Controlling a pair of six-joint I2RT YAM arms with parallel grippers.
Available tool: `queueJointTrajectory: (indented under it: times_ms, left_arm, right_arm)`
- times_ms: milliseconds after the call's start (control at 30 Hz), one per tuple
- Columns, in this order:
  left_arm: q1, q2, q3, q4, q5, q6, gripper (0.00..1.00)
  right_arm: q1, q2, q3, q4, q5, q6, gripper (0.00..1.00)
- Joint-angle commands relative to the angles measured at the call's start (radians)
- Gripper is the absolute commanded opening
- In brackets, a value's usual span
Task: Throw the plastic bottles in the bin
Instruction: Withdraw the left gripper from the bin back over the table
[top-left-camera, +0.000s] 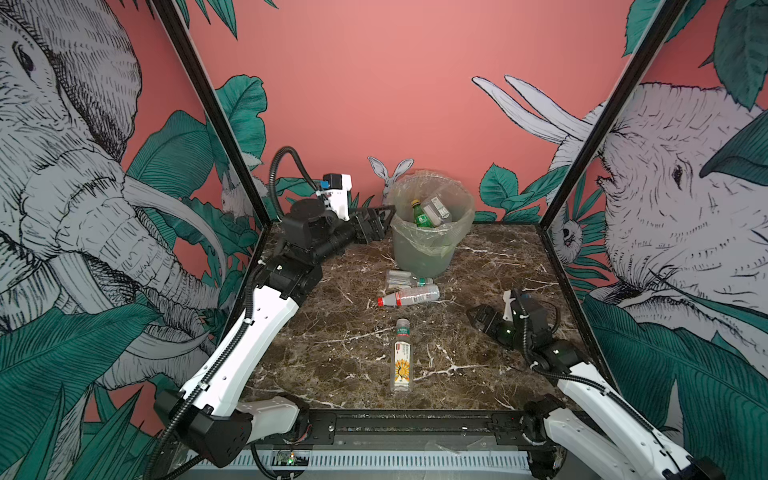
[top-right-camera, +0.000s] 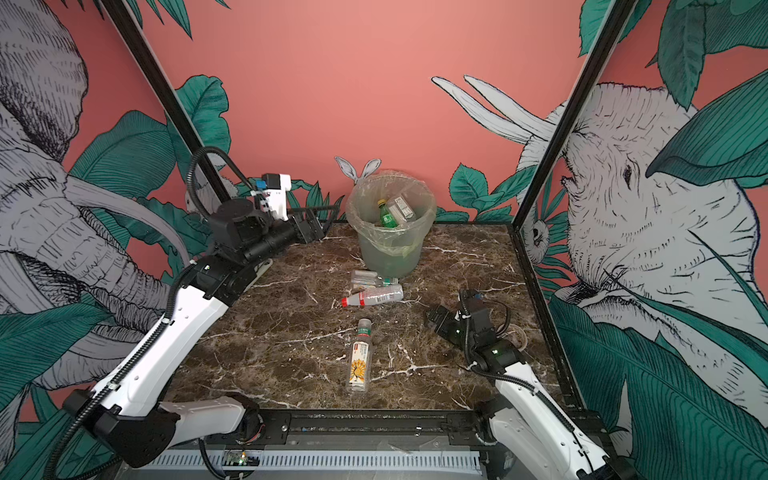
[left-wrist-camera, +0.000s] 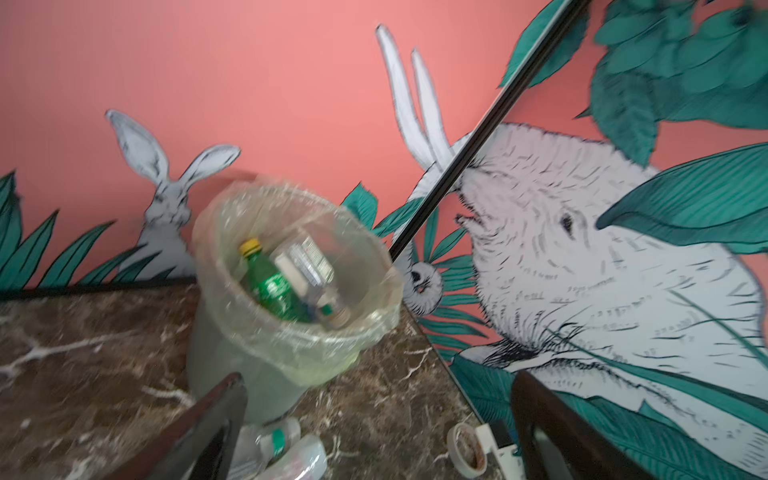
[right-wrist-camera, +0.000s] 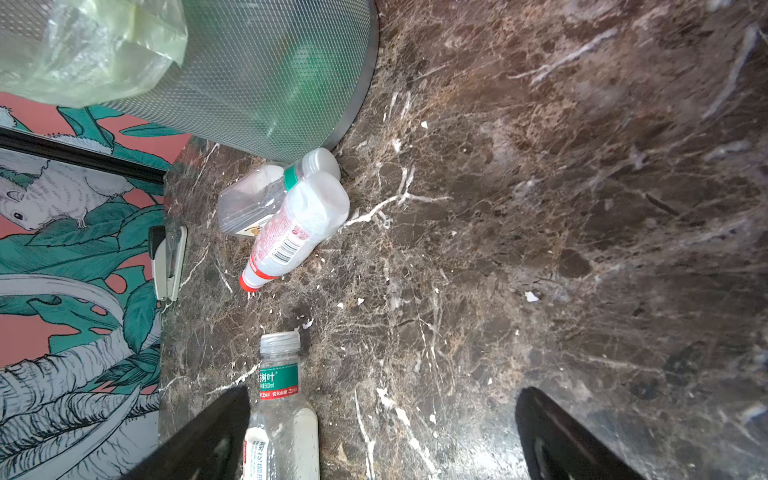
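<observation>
1. Labels: the nearest bottle has a green neck band with Chinese characters and "500ml", above a yellow flower picture. The red-capped bottle has a barcode on its red-and-white label.
2. Container: the bin, lined with a crinkly yellowish bag, stands at the rear of the worktop. It holds a green bottle with a yellow cap and some clear ones.
3. Bottles outside: three lie on their sides in front of the bin. The green-banded clear bottle touches the red-capped one.
4. Left gripper: jaws wide apart, empty, raised just beside the bin's rim.
5. Right gripper: jaws wide apart, empty, low over the worktop.
</observation>
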Motion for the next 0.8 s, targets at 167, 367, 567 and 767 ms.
queueJointTrajectory:
  times_ms: [167,367,567,767]
  left_arm:
    - [0.002,-0.190,-0.224,-0.054,-0.087,0.043,1.00]
    - [0.002,-0.247,-0.337,-0.097,-0.114,0.041,0.99]
    - [0.002,-0.294,-0.450,-0.102,-0.133,0.019,0.99]
    - [0.001,-0.317,-0.497,-0.149,-0.159,0.006,1.00]
  right_arm:
    - [0.034,-0.014,-0.036,-0.016,0.006,0.039,0.99]
    - [0.084,-0.014,-0.053,-0.034,0.025,0.052,0.99]
    - [0.145,-0.037,-0.060,-0.060,0.071,0.079,0.99]
    - [0.194,-0.048,-0.079,-0.056,0.083,0.124,0.99]
